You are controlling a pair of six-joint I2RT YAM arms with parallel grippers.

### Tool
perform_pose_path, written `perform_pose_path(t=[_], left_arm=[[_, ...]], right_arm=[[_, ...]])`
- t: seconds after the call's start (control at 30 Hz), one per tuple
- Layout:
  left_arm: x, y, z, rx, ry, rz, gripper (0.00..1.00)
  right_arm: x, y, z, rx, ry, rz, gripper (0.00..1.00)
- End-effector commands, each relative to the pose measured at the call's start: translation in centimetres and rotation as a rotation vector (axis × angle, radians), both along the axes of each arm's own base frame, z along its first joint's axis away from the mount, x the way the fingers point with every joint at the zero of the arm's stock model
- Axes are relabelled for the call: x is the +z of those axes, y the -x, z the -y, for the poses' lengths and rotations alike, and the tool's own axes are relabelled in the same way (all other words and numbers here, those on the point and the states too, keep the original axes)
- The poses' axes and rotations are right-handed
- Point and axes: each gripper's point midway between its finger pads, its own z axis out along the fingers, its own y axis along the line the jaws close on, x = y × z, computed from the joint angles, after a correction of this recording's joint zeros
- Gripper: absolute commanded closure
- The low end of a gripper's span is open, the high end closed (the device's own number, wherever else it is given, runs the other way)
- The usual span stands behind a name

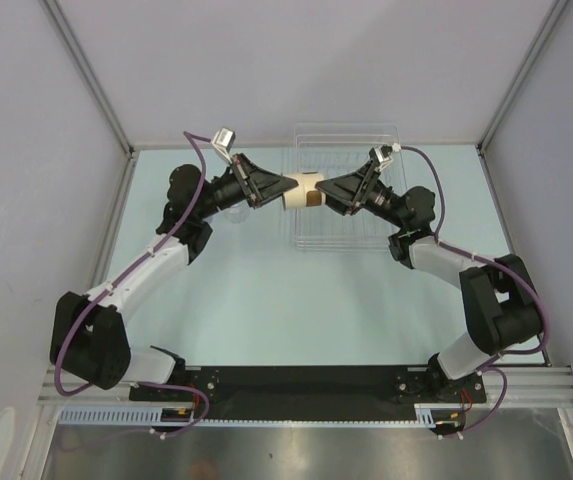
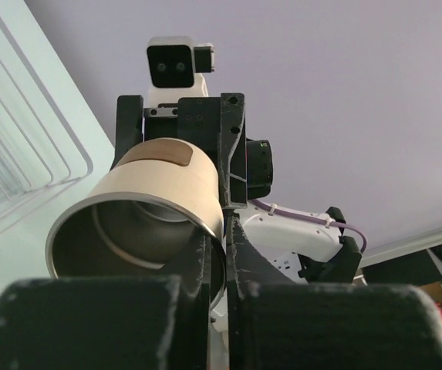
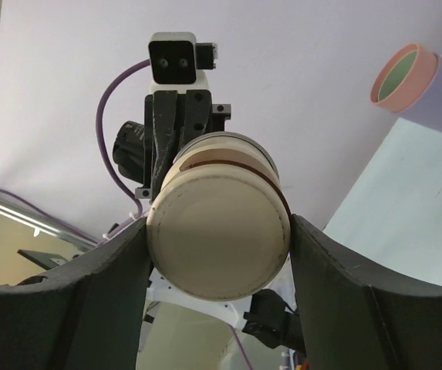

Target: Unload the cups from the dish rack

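**Inspector:** Top view first. Where is the item?

**Assistant:** The beige cup point(image 1: 304, 190) lies on its side in the air, clear of the table point(image 1: 266, 300), over the left edge of the dish rack point(image 1: 351, 130). The left gripper point(image 1: 288, 190) is at the cup's left end and the right gripper point(image 1: 324, 190) at its right end. Both are on the cup.

**Inspector:** Left wrist view?

**Assistant:** The cup's open mouth faces the lens. The left gripper's fingers point(image 2: 251, 262) are closed tight on the rim wall, one inside and one outside. The right gripper clasps the far end. The rack's ribs show at the left.

**Inspector:** Right wrist view?

**Assistant:** The closed base faces the lens. The right gripper's fingers point(image 3: 105, 293) press against the cup on both sides, gripping it. At upper right are nested cups point(image 3: 402, 77) on their side, with a salmon rim, green inside and a lilac outer wall. I cannot tell what they rest on.
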Motion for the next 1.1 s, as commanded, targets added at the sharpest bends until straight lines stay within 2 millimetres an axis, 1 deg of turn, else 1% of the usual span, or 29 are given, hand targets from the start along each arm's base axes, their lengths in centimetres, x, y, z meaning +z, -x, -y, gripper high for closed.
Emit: perform_pose_path(t=[0.0, 0.17, 0.2, 0.23, 0.27, 0.3, 0.33, 0.37, 0.4, 0.43, 0.47, 0.5, 0.53, 0.57, 0.6, 0.63, 0.67, 0.7, 0.73, 0.77, 0.8, 0.83, 0.87, 0.9, 0.93, 0.97, 1.0, 1.03, 1.07], left_arm=[[1.0, 0.0, -0.1, -0.002, 0.009, 0.105, 0.99], [1.2, 0.1, 0.0, -0.007, 0.018, 0.107, 1.0], [1.4, 0.1, -0.1, -0.001, 0.018, 0.106, 1.0], [1.5, 0.0, -0.2, 0.007, 0.016, 0.113, 1.0], [1.3, -0.1, -0.2, 0.012, 0.01, 0.106, 1.0], [1.8, 0.0, -0.3, 0.014, 0.011, 0.116, 1.0], [1.9, 0.0, -0.3, 0.021, 0.004, 0.126, 1.0], [1.7, -0.1, -0.3, 0.022, -0.01, 0.111, 1.0], [2.4, -0.2, -0.5, 0.029, -0.011, 0.121, 0.99], [2.6, -0.2, -0.5, 0.034, -0.019, 0.126, 1.0], [2.4, -0.4, -0.6, 0.045, -0.038, 0.1, 1.0], [3.5, -0.5, -0.8, 0.06, -0.045, 0.116, 1.0], [3.7, -0.8, -1.0, 0.081, -0.082, 0.148, 1.0], [2.8, -1.3, -1.2, 0.107, -0.132, 0.1, 1.0], [4.5, -1.4, -1.4, 0.124, -0.144, 0.139, 1.0], [4.6, -1.8, -1.6, 0.146, -0.186, 0.175, 1.0], [3.6, -2.0, -1.9, 0.156, -0.236, 0.133, 0.99], [5.0, -2.7, -2.4, 0.206, -0.257, 0.155, 0.99], [5.0, -3.2, -2.9, 0.232, -0.311, 0.189, 1.0], [3.0, -3.8, -3.2, 0.241, -0.386, 0.123, 1.0], [4.6, -4.9, -4.2, 0.319, -0.42, 0.15, 1.0], [4.1, -5.6, -4.8, 0.347, -0.495, 0.173, 1.0], [1.3, -6.3, -5.5, 0.354, -0.598, 0.084, 0.99], [2.3, -7.0, -6.0, 0.387, -0.633, 0.095, 1.0], [1.5, -8.3, -7.5, 0.463, -0.721, 0.075, 1.0], [-1.1, -7.7, -8.6, 0.45, -0.83, -0.03, 1.0], [-2.0, -9.3, -8.7, 0.457, -0.89, -0.059, 1.0], [-3.2, -10.0, -10.0, 0.498, -0.981, -0.073, 1.0], [-4.7, -9.8, -10.6, 0.486, -1.049, -0.111, 1.0]], right_arm=[[1.7, 0.8, -0.4, 0.04, -0.017, 0.034, 1.0], [1.9, 1.0, -0.4, 0.048, -0.012, 0.039, 1.0], [1.9, 0.9, -0.5, 0.051, -0.009, 0.034, 0.91], [1.7, 0.8, -0.5, 0.052, 0.0, 0.017, 0.78], [1.7, 0.8, -0.4, 0.047, 0.009, 0.021, 0.62], [1.6, 0.6, -0.3, 0.039, 0.018, 0.014, 0.28], [1.2, 0.3, -0.2, 0.03, 0.035, -0.013, 0.07], [1.2, 0.0, 0.1, 0.011, 0.046, -0.012, 0.0], [1.5, -0.3, 0.8, -0.021, 0.062, 0.007, 0.0], [0.9, -0.8, 1.1, -0.041, 0.085, -0.026, 0.0], [1.0, -1.3, 1.7, -0.066, 0.089, -0.029, 0.0], [1.5, -1.5, 2.4, -0.094, 0.091, -0.021, 0.0], [0.5, -2.7, 3.6, -0.148, 0.13, -0.062, 0.0], [0.5, -3.5, 4.6, -0.21, 0.14, -0.073, 0.0], [0.7, -3.9, 5.3, -0.246, 0.156, -0.066, 0.0], [0.1, -4.4, 6.4, -0.285, 0.198, -0.081, 0.0], [0.7, -5.0, 6.9, -0.316, 0.218, -0.071, 0.0], [0.5, -5.4, 7.5, -0.346, 0.244, -0.084, 0.0], [-0.9, -5.6, 8.0, -0.374, 0.312, -0.111, 0.0], [-0.4, -6.3, 8.5, -0.426, 0.344, -0.113, 0.0], [-1.1, -6.6, 8.9, -0.451, 0.383, -0.136, 0.0], [-2.1, -6.6, 9.1, -0.462, 0.428, -0.168, 0.0], [-2.9, -6.9, 9.4, -0.488, 0.475, -0.167, 0.0], [-2.9, -6.9, 9.4, -0.493, 0.496, -0.167, 0.0], [-3.4, -6.9, 9.6, -0.493, 0.515, -0.176, 0.0], [-3.4, -6.7, 9.6, -0.495, 0.516, -0.168, 0.0], [-3.9, -6.5, 9.5, -0.491, 0.523, -0.174, 0.0], [-3.9, -6.5, 9.6, -0.495, 0.52, -0.168, 0.0], [-4.1, -6.5, 9.7, -0.497, 0.522, -0.173, 0.0]])
